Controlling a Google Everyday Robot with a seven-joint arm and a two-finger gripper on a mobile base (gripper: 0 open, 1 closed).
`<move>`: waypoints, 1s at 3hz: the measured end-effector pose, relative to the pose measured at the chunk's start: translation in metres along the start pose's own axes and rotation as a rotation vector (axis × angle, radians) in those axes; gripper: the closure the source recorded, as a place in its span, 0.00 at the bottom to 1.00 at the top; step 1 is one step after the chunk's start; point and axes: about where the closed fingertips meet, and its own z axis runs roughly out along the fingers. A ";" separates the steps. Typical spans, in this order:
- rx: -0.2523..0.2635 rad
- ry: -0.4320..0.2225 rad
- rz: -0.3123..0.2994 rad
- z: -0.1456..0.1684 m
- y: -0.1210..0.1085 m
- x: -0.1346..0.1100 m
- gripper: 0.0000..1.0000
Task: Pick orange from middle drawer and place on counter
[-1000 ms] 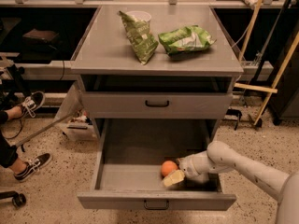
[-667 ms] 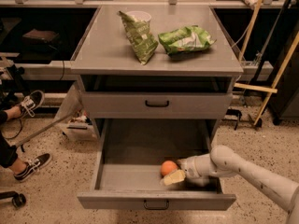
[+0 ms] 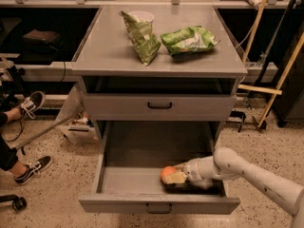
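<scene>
End effector (image 3: pixel 173 176) inside open middle drawer (image 3: pixel 159 204), at orange (image 3: pixel 166 171); green snack bags (image 3: pixel 189 40) on counter (image 3: pixel 104 46).

A small round orange fruit (image 3: pixel 166 172) — bright orange — lies in the matte grey metal middle drawer (image 3: pixel 156 204), beside the white-and-cream gripper (image 3: pixel 174 177) at its front right. The flat grey worktop (image 3: pixel 104 51) carries two green foil snack bags (image 3: pixel 142 36) (pale printed patches). Below is a speckled beige floor (image 3: pixel 57 198).

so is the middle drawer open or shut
Open. The middle drawer is pulled out, its inside showing; the orange lies near its front, with the gripper right beside it in the drawer.
</scene>
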 end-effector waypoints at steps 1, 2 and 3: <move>0.000 0.000 0.000 0.000 0.000 0.000 0.65; -0.024 0.016 0.002 0.005 0.001 0.007 0.88; -0.024 0.015 0.002 0.004 0.002 0.005 1.00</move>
